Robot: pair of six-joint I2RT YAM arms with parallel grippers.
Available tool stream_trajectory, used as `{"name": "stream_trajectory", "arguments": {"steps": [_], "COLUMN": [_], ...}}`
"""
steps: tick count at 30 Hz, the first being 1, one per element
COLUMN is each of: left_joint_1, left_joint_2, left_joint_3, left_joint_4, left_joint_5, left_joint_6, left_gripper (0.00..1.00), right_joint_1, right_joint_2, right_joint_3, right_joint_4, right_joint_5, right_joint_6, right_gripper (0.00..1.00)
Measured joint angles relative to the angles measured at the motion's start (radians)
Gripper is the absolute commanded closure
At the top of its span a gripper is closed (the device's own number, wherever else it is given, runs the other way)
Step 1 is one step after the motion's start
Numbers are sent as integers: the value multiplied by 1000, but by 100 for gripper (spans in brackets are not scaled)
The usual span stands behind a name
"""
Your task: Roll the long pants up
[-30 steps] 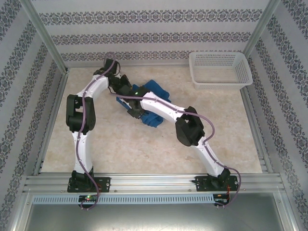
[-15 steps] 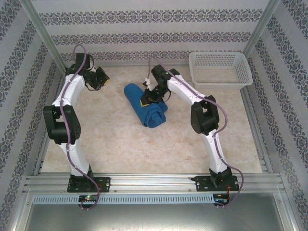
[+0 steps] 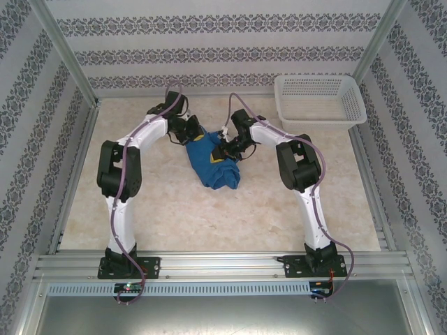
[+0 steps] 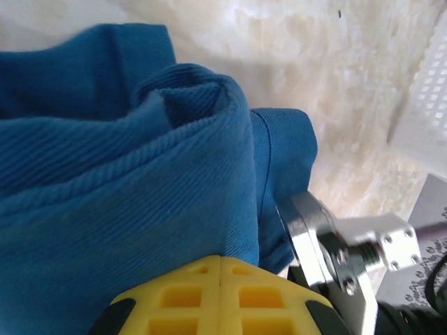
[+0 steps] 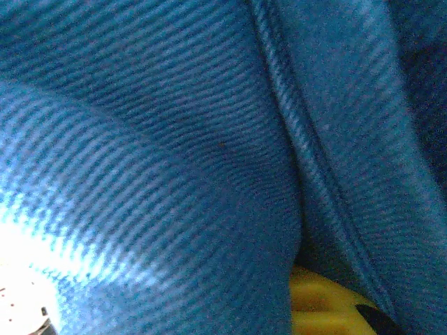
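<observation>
Bunched into a royal-blue bundle, the long pants (image 3: 213,164) lie on the table (image 3: 160,209) between the two sets of fingers and reach from them toward the arm bases. The left fingers (image 3: 193,133) touch the cloth at the bundle's far left corner. In the left wrist view their yellow pads (image 4: 188,296) are pressed together with only a thin seam between them. Ribbed blue folds rise straight from their tips, but they are shut on nothing. Just right of those tips stands a metal part of the other arm (image 4: 335,244). The right fingers (image 3: 225,148) are at the bundle's far right edge, pushed into the cloth. The right wrist view has blue fabric close up, with a sliver of yellow pad (image 5: 318,303) at the bottom, and I cannot tell whether these fingers are clenched or released. The white mesh basket (image 3: 320,101) stands well apart, beyond and to the right of the right fingers
</observation>
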Motion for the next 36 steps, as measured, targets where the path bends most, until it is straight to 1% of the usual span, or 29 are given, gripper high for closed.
{"name": "stream_trajectory", "arguments": {"steps": [2,3,4,5,6,7,8,10,13,16,17,21,23,25,28,31,36], "left_joint_1": [-3,-3,-3,-4,-5,-6,-8,-10,-14,-14,-14,-14,-14,-14,-14,-11,-8], "left_joint_2": [30,45,58,74,90,104,117,135,145,152,153,158,161,163,163,163,164], "left_joint_3": [32,53,71,93,113,127,141,159,171,175,175,175,175,175,175,174,174], "left_joint_4": [-4,-11,-13,-16,-18,-19,-18,-16,-13,-5,-3,5,11,15,16,16,19], "left_joint_5": [5,8,10,11,13,19,24,31,33,33,33,35,35,37,38,50,56], "left_joint_6": [-6,-10,-13,-13,-14,-14,-14,-14,-16,-16,-16,-21,-22,-25,-25,-27,-28], "left_gripper": [100,100,100,100,100,100,100,100,100,100,100,100,100,100,100,100,100], "right_joint_1": [0,1,3,8,15,24,37,74,146,229,258,401,473,546,610,624,600], "right_joint_2": [-4,-8,-13,-21,-32,-46,-64,-112,-205,-295,-313,-331,-312,-255,-130,-21,60], "right_joint_3": [-9,-10,-10,-10,-10,-10,-11,-16,-28,-27,-19,53,101,191,332,414,437], "right_joint_4": [9,9,6,3,-5,-14,-32,-60,-127,-183,-206,-282,-317,-371,-435,-482,-502], "right_joint_5": [2,11,24,47,77,111,156,262,471,685,752,1016,1133,1250,1361,1450,1564], "right_joint_6": [1,0,-1,-4,-6,-12,-19,-29,-34,-28,-25,4,18,37,57,62,53], "right_gripper": [100,92,79,55,27,17,11,8,7,4,2,2,2,2,2,2,2]}}
